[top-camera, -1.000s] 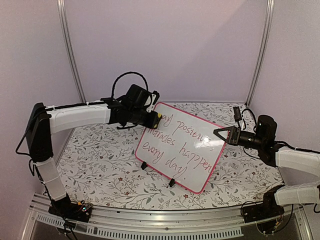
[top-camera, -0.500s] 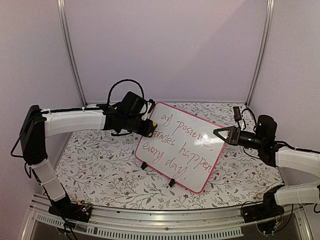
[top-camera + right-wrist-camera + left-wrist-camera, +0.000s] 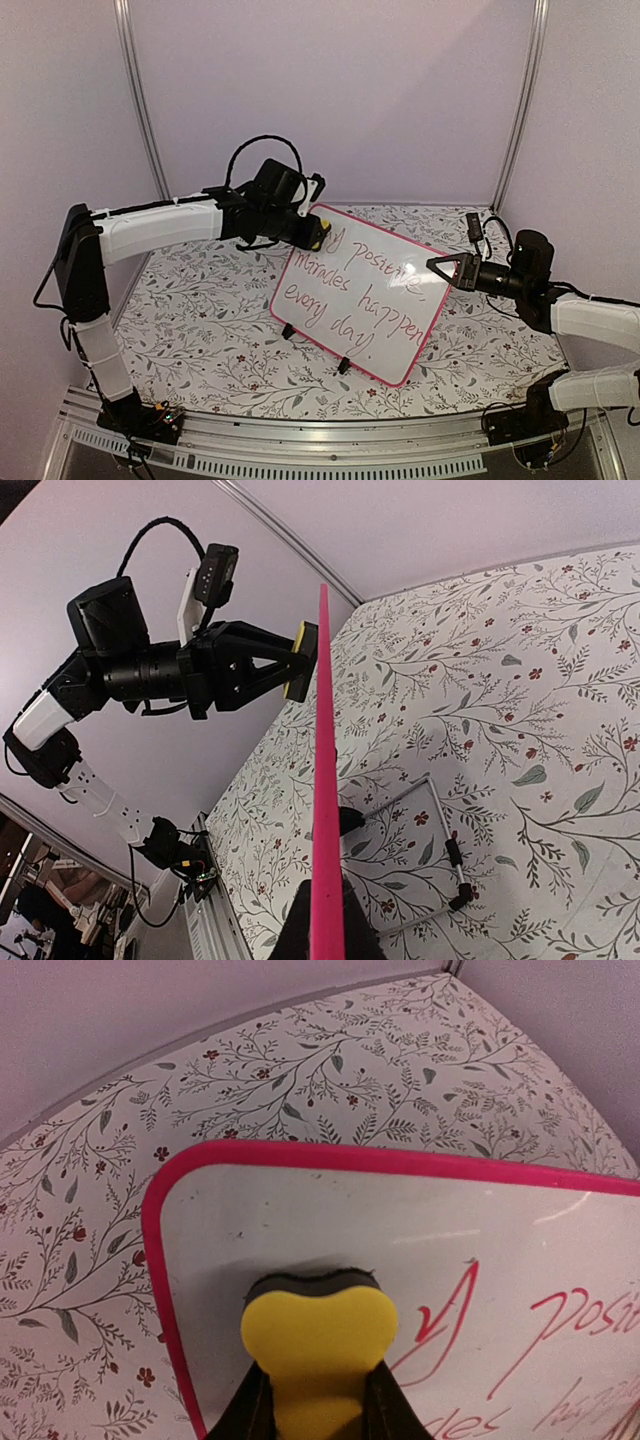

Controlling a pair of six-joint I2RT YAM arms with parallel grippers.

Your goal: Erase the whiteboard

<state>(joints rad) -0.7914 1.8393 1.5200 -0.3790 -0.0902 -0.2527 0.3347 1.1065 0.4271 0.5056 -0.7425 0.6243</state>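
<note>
Glossy white inside a thin pink frame with rounded corners, the whiteboard (image 3: 365, 300) leans at the centre of the top view on two small black clip feet (image 3: 288, 330), red handwriting across it. The left gripper (image 3: 308, 232) is closed tight on a yellow foam eraser (image 3: 318, 1345) with a dark backing, pressed at the board's upper left corner, where the first letters are unreadable. The right gripper (image 3: 438, 266) is clamped on the board's right edge, which its wrist view shows only as a pink line. Floral cloth (image 3: 200, 320) lies beneath
</note>
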